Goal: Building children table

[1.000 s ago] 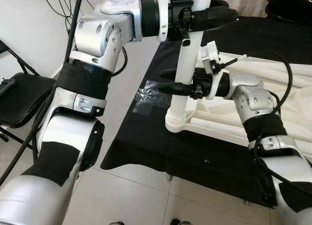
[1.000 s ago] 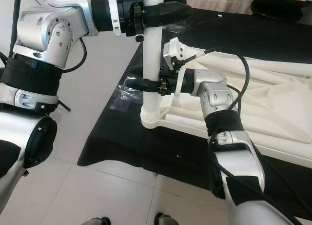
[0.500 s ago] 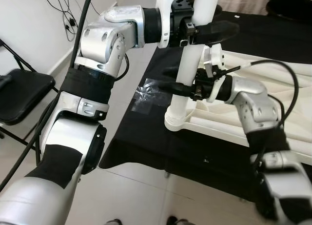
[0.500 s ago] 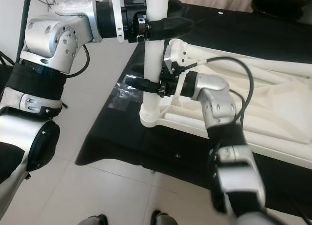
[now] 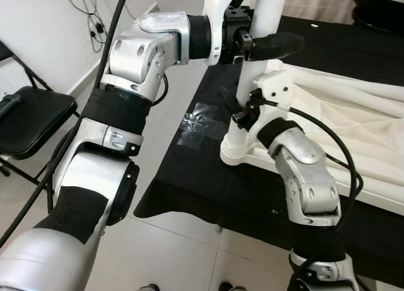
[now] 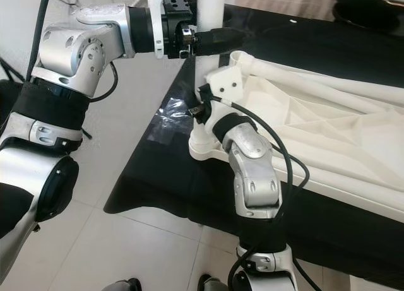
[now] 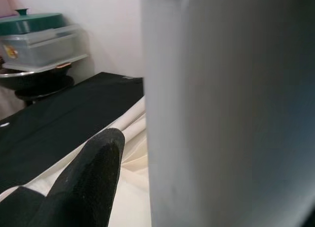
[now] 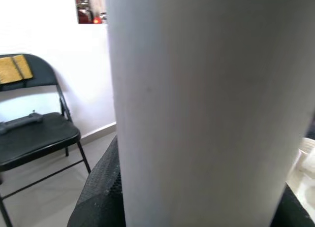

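Note:
A white table leg stands upright on a corner of the upturned white table top, which lies on a black cloth. My left gripper reaches in from the left and is open around the leg high up. My right gripper is shut on the same leg lower down, just above its base flange, with the forearm rising from below. In the left wrist view the leg stands clear of a black finger. The right wrist view has the leg close up, a finger beside it.
A clear plastic bag lies on the black cloth left of the leg, near the cloth's edge. A black folding chair stands on the tiled floor at the left. A dark bowl sits at the far right.
My right arm has swung round: the forearm that lay out to the right now stands upright in front, its gripper still on the leg. The left gripper is still around the leg, but open.

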Robot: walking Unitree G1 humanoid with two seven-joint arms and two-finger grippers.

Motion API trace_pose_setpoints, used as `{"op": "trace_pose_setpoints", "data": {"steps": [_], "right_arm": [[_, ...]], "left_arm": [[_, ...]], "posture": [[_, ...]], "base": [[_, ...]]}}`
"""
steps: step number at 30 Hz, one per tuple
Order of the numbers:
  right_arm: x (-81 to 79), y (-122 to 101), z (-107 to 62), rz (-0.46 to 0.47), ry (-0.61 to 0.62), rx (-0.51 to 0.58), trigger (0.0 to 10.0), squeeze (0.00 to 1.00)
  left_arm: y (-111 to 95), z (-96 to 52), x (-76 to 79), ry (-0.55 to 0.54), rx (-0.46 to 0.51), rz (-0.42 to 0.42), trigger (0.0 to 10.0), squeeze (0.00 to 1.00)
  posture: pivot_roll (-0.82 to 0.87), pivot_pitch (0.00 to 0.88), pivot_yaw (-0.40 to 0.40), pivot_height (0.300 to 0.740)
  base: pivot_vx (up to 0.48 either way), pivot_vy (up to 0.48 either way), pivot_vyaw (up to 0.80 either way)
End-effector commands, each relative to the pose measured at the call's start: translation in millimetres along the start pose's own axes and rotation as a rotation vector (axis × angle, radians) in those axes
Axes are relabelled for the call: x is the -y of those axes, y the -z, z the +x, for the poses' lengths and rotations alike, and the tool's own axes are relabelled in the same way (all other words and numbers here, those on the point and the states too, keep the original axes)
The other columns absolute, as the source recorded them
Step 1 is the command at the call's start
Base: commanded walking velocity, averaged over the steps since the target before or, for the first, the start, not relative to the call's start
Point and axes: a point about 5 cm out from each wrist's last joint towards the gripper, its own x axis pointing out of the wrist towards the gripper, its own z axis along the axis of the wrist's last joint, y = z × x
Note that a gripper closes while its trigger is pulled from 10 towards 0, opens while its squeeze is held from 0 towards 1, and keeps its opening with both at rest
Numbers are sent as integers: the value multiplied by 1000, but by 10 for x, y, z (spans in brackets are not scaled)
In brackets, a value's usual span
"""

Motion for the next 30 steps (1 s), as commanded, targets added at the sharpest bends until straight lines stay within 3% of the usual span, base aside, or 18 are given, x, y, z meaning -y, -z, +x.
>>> {"op": "trace_pose_setpoints", "data": {"steps": [1, 2, 3, 4, 5, 8, 10, 11, 12, 19, 20, 21, 23, 24, 27, 28, 29, 30], "right_arm": [[-2, 423, -70, 29, 43, -220, 0, 0], [-18, 406, -79, 28, 47, -219, 0, 0], [-30, 389, -83, 28, 47, -217, 0, 0], [-30, 389, -83, 28, 47, -217, 0, 0], [-40, 369, -83, 28, 44, -214, 0, 0], [-56, 341, -76, 30, 30, -207, 0, 0], [-69, 313, -65, 31, 12, -201, 1569, 0], [-71, 297, -58, 30, 5, -200, 4118, 0], [-73, 292, -55, 30, -1, -201, 10000, 0], [-31, 177, 14, 63, -59, -129, 10000, 0], [-26, 128, 31, 79, -119, -96, 10000, 894], [-21, 77, 42, 95, -223, -64, 10000, 1000], [16, 33, 58, 86, -304, -39, 10000, 1000], [66, -12, 67, 61, -431, -8, 10000, 1000], [159, -44, 100, 39, -530, 6, 10000, 1000], [236, -68, 133, -1, -639, 17, 10000, 1000], [294, -73, 167, -21, -709, 9, 10000, 0], [327, -78, 213, -21, -776, -2, 10000, 0]], "left_arm": [[-4, 15, 22, 14, -17, 26, 10000, 0], [-2, 10, 21, 16, -24, 29, 8863, 0], [-2, 6, 20, 18, -28, 31, 3647, 0], [-2, 6, 20, 18, -28, 31, 3647, 0], [-1, 4, 21, 22, -33, 35, 0, 0], [-3, 4, 23, 27, -35, 37, 0, 0], [-6, 9, 23, 26, -30, 40, 0, 0], [-8, 12, 22, 24, -27, 44, 0, 0], [-13, 14, 23, 23, -24, 45, 0, 0], [-35, 34, 38, 29, 3, 41, 0, 0], [-39, 40, 43, 31, 6, 40, 0, 0], [-43, 47, 49, 35, 7, 38, 0, 0], [-44, 53, 53, 38, 6, 37, 0, 0], [-45, 57, 59, 43, 7, 35, 0, 0], [-49, 62, 66, 48, 7, 33, 0, 0], [-55, 65, 75, 53, 8, 31, 0, 0], [-61, 67, 82, 56, 8, 30, 0, 0], [-70, 67, 91, 58, 8, 28, 0, 0]], "posture": [[42, 200, -32, 740], [44, 199, -29, 740], [42, 199, -28, 740], [42, 199, -28, 740], [42, 198, -26, 740], [42, 199, -24, 740], [40, 197, -23, 740], [40, 197, -23, 740], [39, 198, -23, 740], [42, 199, -25, 740], [45, 200, -27, 740], [47, 202, -28, 740], [49, 202, -29, 740], [50, 205, -29, 740], [59, 211, -31, 740], [65, 215, -33, 740], [71, 218, -33, 740], [81, 229, -33, 740]], "base": [[0, 0, 0], [0, 0, 0], [0, 0, 0], [0, 0, 0], [0, 0, 0], [0, 0, 0], [0, 0, 0], [0, 0, 0], [0, 0, 0], [0, 0, 0], [0, 0, 0], [0, 0, 0], [0, 0, 0], [0, 0, 0], [0, 0, 0], [0, 0, 0], [0, 0, 0], [0, 0, 0]]}}
